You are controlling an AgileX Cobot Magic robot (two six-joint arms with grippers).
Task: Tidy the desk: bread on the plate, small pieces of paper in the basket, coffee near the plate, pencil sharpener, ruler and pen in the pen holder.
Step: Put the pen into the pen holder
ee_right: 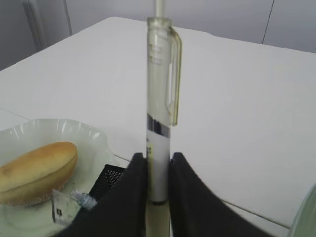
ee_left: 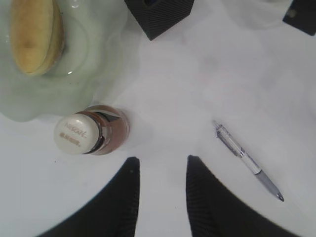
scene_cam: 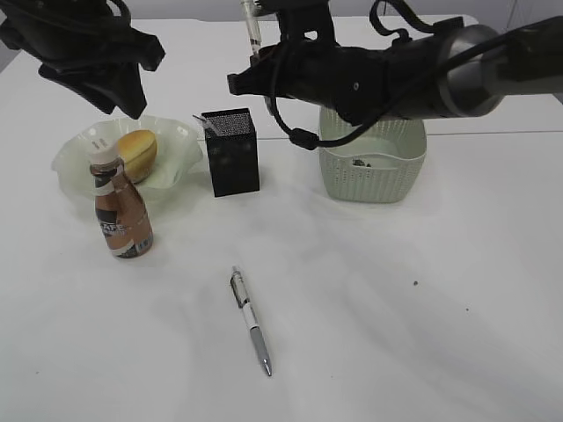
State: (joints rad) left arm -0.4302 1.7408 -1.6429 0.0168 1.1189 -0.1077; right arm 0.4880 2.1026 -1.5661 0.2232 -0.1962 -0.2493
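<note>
My right gripper (ee_right: 157, 160) is shut on a clear pen (ee_right: 159, 113), held upright above the black mesh pen holder (scene_cam: 231, 151); the pen sticks up in the exterior view (scene_cam: 252, 28). The holder's corner (ee_right: 109, 176) shows below the jaws, with a clear ruler tip (ee_right: 74, 203) in it. Bread (scene_cam: 137, 154) lies on the pale green plate (scene_cam: 79, 163). A coffee bottle (scene_cam: 121, 208) stands in front of the plate. A second pen (scene_cam: 252, 320) lies on the table. My left gripper (ee_left: 160, 163) is open and empty, high over the table, right of the bottle (ee_left: 89, 131).
A pale green basket (scene_cam: 374, 158) stands right of the pen holder, with small scraps inside. The right arm reaches across the middle above the holder and basket. A small dark speck (scene_cam: 415, 283) lies on the white table at the right.
</note>
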